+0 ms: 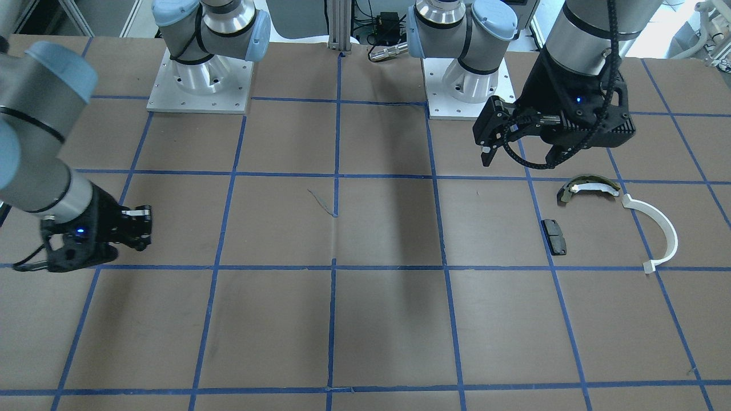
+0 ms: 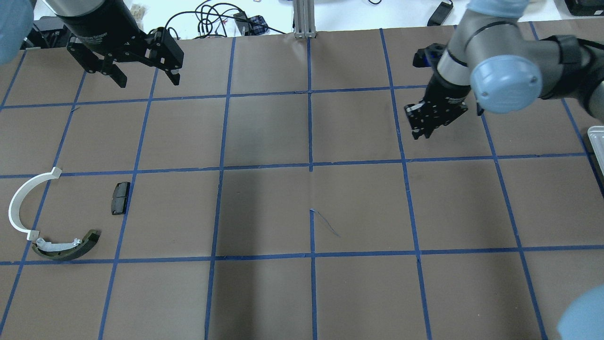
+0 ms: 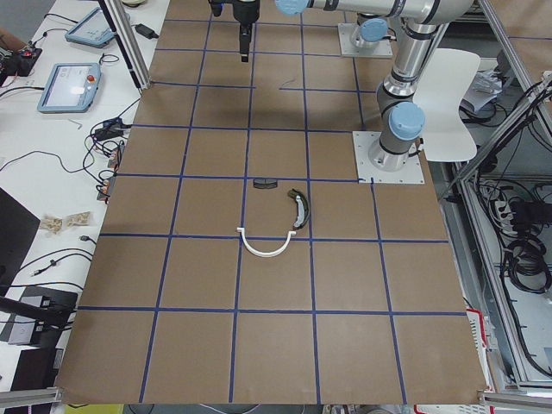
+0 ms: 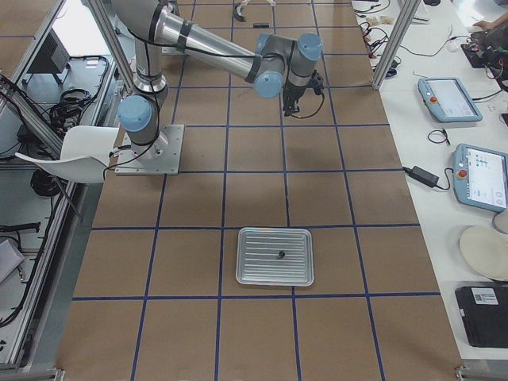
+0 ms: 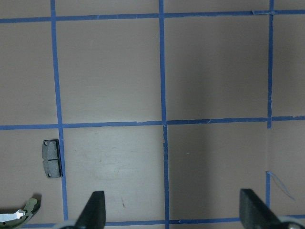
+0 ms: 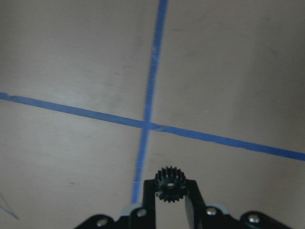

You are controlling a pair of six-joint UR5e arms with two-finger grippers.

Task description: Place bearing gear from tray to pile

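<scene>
The right gripper (image 6: 170,190) is clamped on the gear (image 6: 170,182), a small black toothed wheel pinched between its fingertips (image 6: 149,200). It hangs over the table (image 2: 358,293), close to a crossing of blue tape (image 6: 152,71). In the overhead view this gripper (image 2: 421,126) is over the far right part of the table, tilted down toward the surface.

The left gripper (image 2: 148,81) is above the far left corner, jaws spread wide with nothing between them. Its wrist view shows both fingers (image 5: 93,212) apart over bare paper.

The pile (image 2: 61,217) lies on the table's left side, nearer the robot than the left gripper and well apart from the gear. It has three parts. The olive shoe (image 2: 66,248) lies closest to the robot with a white strip along its inner curve. The white half-ring (image 2: 19,203) curves just beside it, one end almost touching the shoe's end. The black pad (image 2: 120,197) lies flat, apart from both, partly on a tape line.

The tray (image 4: 250,270) is at the table's right end, well apart from the right gripper. A small dark speck (image 4: 281,254) lies near its middle; it is too small to tell what it is.
</scene>
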